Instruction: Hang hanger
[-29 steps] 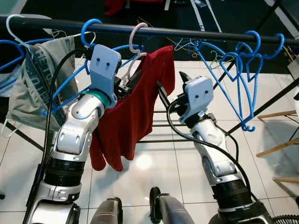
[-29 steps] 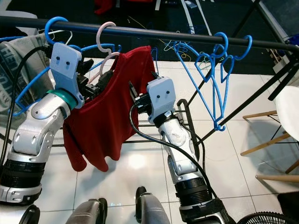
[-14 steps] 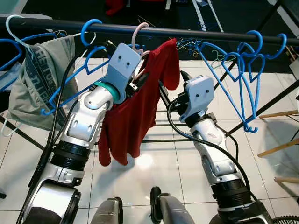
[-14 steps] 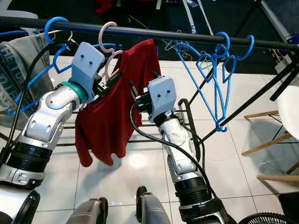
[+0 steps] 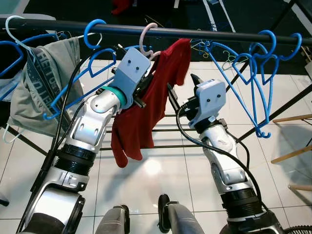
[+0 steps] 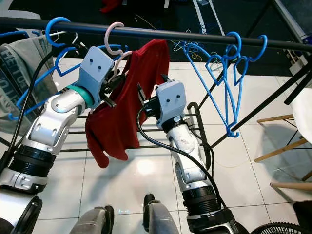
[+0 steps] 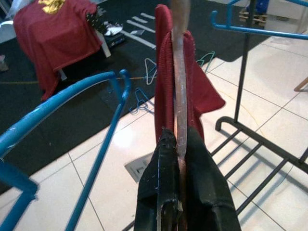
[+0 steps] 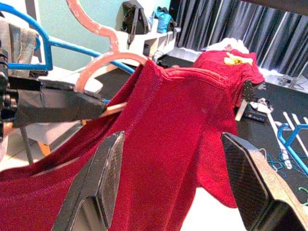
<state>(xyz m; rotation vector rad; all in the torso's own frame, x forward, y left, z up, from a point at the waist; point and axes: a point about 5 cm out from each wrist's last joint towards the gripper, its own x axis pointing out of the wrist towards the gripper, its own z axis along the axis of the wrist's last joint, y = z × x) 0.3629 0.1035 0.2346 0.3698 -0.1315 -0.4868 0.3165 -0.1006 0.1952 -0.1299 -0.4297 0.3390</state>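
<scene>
A pink hanger (image 5: 146,40) draped with a red shirt (image 5: 146,109) hooks over the black rail (image 5: 204,35), in a gap between blue hangers (image 5: 253,73). The left gripper (image 7: 180,192) clamps its arm; the right gripper (image 8: 173,187) gapes wide just beside the shirt.

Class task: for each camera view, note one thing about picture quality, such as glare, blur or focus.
Left eye view: ceiling light glares off the white floor tiles below the red garment. Left wrist view: the left gripper looms dark and soft, clamped on the pink hanger. Right wrist view: the right gripper's fingers are blurred, the garment sharper.
</scene>
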